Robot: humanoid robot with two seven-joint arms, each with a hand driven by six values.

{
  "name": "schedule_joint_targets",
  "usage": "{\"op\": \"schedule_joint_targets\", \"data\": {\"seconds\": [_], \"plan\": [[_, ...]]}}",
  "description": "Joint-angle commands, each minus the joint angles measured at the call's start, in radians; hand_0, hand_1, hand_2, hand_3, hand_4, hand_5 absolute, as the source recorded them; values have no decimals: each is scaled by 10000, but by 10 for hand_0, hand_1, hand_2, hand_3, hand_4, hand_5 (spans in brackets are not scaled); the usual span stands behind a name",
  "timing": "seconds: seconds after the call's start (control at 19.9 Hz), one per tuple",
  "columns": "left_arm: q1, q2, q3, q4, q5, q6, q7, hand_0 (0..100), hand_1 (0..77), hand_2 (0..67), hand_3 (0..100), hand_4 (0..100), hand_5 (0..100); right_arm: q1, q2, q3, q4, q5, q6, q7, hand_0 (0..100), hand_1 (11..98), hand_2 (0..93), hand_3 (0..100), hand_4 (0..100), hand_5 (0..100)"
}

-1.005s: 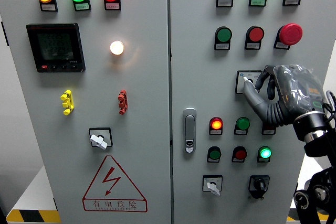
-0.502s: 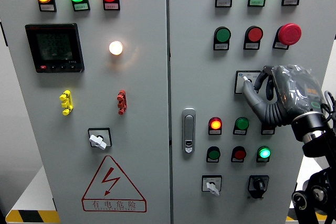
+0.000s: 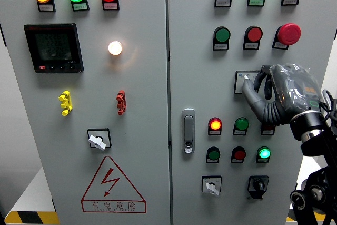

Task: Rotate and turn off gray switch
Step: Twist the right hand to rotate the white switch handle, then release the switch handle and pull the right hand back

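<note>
Head view: the right hand (image 3: pixel 271 94) is seen with fingers curled around the gray switch (image 3: pixel 247 81), which sits mid-height on the right panel door (image 3: pixel 200 51), below the red mushroom button (image 3: pixel 289 33). Compared with the frame half a second earlier, the hand is placed very slightly higher; its grip appears unchanged. No left hand is visible.

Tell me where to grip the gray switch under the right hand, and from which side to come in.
Pinch the gray switch by its raised knob, a fingertip on each side, approaching straight at the cabinet door. It stands proud of its square plate, so only the sides give purchase for twisting. The right hand already covers most of it, thumb tip at the knob; its exact pointer angle is hidden.
</note>
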Motion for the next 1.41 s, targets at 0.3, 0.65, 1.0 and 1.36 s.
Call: {"op": "schedule_joint_targets", "data": {"seconds": [0.3,0.65,1.0,1.36], "plan": [[0,0,7,0,12,0,0,889,0,134,188,82,109,0,1,-1,-18,-105,-3,-95,621,363,695,944,1000,1000],[0,0,-9,0,-3,0,0,888,0,134,188,82,109,0,1,-1,-49,-137,-3,-126,657,392,716,953,1000,1000],[0,0,7,0,-3,0,0,889,0,133,188,82,109,0,1,-1,-79,-137,-18,-187,711,386,718,954,1000,1000],[0,0,7,0,12,0,-15,889,0,133,188,82,109,0,1,-1,-79,-137,-18,-218,738,383,722,960,1000,1000]]}}
